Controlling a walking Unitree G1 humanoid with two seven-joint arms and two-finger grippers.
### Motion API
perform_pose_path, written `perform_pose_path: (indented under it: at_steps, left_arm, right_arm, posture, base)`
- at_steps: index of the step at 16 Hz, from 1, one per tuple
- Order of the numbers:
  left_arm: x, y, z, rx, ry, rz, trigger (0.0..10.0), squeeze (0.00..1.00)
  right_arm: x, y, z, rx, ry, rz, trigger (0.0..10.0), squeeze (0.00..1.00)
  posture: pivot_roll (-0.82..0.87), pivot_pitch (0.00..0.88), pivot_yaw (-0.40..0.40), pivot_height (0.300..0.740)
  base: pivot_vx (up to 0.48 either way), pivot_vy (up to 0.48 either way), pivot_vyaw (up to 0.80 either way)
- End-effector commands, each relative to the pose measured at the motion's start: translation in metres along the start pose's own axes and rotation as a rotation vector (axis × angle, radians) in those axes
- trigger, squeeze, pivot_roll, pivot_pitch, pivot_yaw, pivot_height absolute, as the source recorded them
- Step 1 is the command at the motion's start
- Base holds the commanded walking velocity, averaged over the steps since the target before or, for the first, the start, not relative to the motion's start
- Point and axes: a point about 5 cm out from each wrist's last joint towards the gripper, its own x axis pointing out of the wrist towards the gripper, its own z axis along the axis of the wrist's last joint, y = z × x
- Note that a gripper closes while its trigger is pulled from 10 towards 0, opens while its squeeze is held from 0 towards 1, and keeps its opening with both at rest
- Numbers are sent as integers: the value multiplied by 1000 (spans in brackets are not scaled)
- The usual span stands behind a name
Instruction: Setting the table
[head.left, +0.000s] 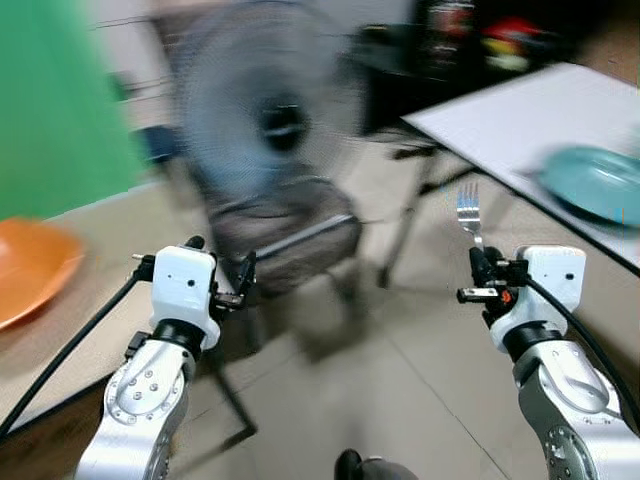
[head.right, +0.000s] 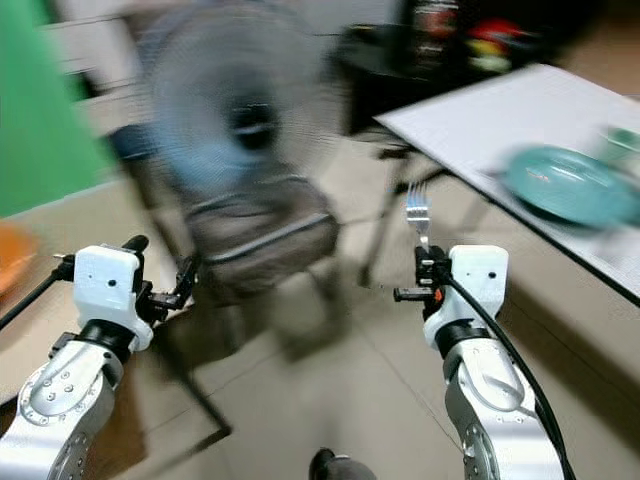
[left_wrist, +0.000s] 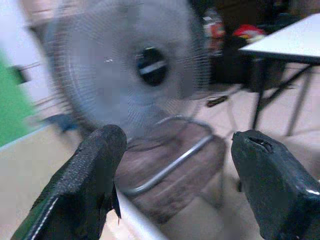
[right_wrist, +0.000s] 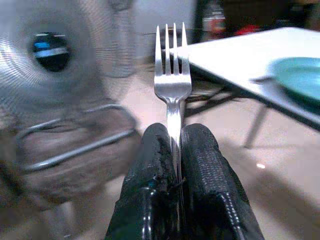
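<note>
A large grey wire-caged fan (head.left: 270, 120) and a dark padded metal-framed chair (head.left: 285, 235) stand blurred at twelve o'clock on the pale tiled floor (head.left: 400, 380), between the arms. The right gripper (right_wrist: 176, 145) pinches a shiny silver metal fork (right_wrist: 172, 75) roughly level by its handle, tines forward, short of the white rectangular table (head.left: 520, 110) at two o'clock, where a round teal plate (head.left: 595, 182) lies. The left gripper (left_wrist: 175, 150) is spread with nothing between its textured black fingers (left_wrist: 90, 170); an orange plate (head.left: 30, 265) sits on a tan counter (head.left: 95, 320) at nine o'clock, against a green wall (head.left: 55, 100).
</note>
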Motion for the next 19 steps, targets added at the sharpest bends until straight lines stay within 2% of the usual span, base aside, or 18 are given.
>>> perform_pose_path:
  at_steps: [1,8,11,19]
  left_arm:
    - [1,0,-3,-2,21,12,10000,0]
    - [3,2,0,-5,-14,35,10000,0]
    - [7,2,4,-39,-50,-5,10000,0]
    - [12,-3,5,-49,-62,-59,10000,0]
  right_arm:
    - [0,-1,5,-10,-19,-5,10000,0]
    - [3,0,8,-21,-7,7,10000,0]
    - [2,-4,9,-23,1,-20,10000,0]
    - [5,-5,12,-21,2,-40,10000,0]
  posture:
    - [5,0,14,740]
    - [8,0,1,740]
    - [-5,0,11,740]
    - [-12,0,18,740]
  base:
    - [0,0,-800]
    - [0,0,-800]
    - [0,0,-800]
    - [290,0,-800]
